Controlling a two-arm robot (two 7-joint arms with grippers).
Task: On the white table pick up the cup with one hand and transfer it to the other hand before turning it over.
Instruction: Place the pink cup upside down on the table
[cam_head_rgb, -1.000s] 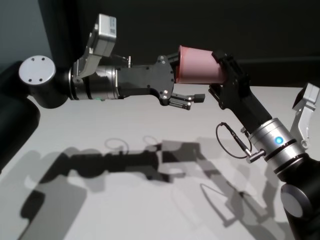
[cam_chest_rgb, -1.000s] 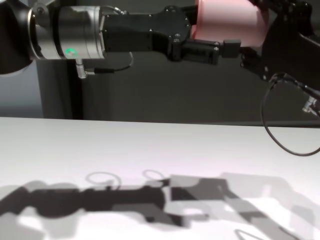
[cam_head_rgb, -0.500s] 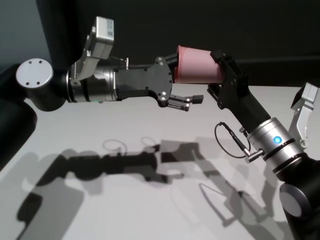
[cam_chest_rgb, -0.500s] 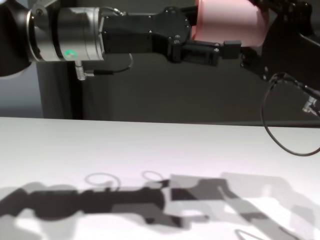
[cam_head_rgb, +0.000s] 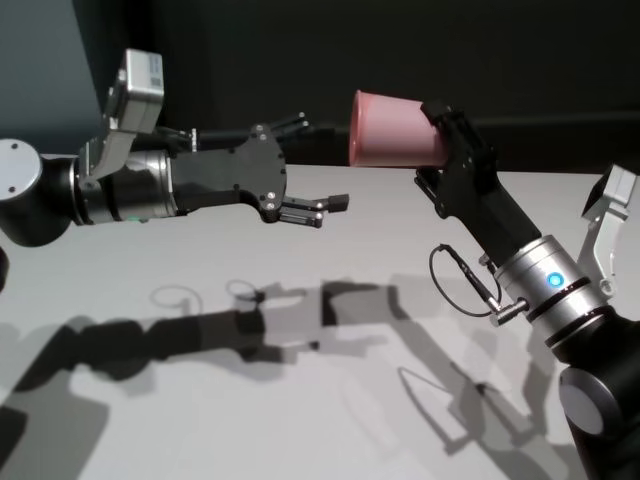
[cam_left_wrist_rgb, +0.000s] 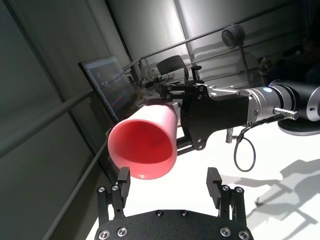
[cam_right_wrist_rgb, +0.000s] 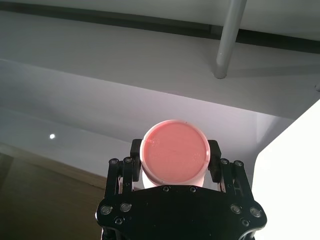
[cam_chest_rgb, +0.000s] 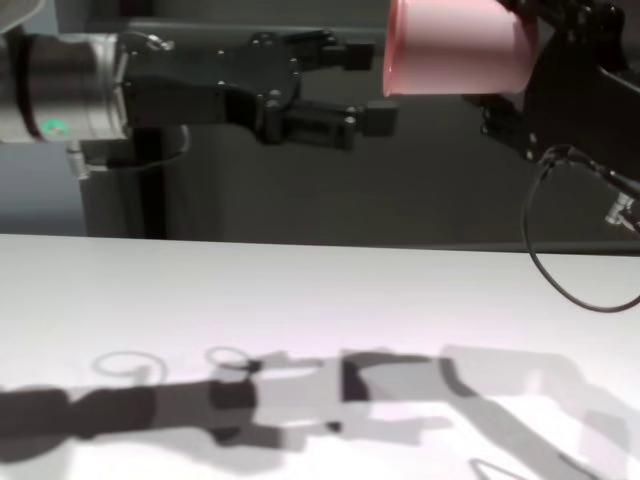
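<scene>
The salmon-pink cup (cam_head_rgb: 395, 130) hangs on its side high above the white table (cam_head_rgb: 250, 400), mouth facing my left arm. My right gripper (cam_head_rgb: 435, 145) is shut on its narrow base end; the right wrist view shows the cup's flat base (cam_right_wrist_rgb: 174, 154) between the two fingers. My left gripper (cam_head_rgb: 318, 162) hovers at the same height, open and empty, a short gap left of the rim. In the left wrist view the cup's open mouth (cam_left_wrist_rgb: 145, 145) faces the left gripper (cam_left_wrist_rgb: 169, 176). The chest view shows the cup (cam_chest_rgb: 455, 45) at the top and the left gripper (cam_chest_rgb: 372, 85) beside it, apart.
A black cable loop (cam_head_rgb: 465, 280) hangs from my right forearm. Both arms cast shadows on the table (cam_chest_rgb: 300, 290). A dark wall stands behind the table.
My left gripper, which stood around the cup's rim, has drawn back to the left and now stands apart from it. The cup and the right arm have stayed put.
</scene>
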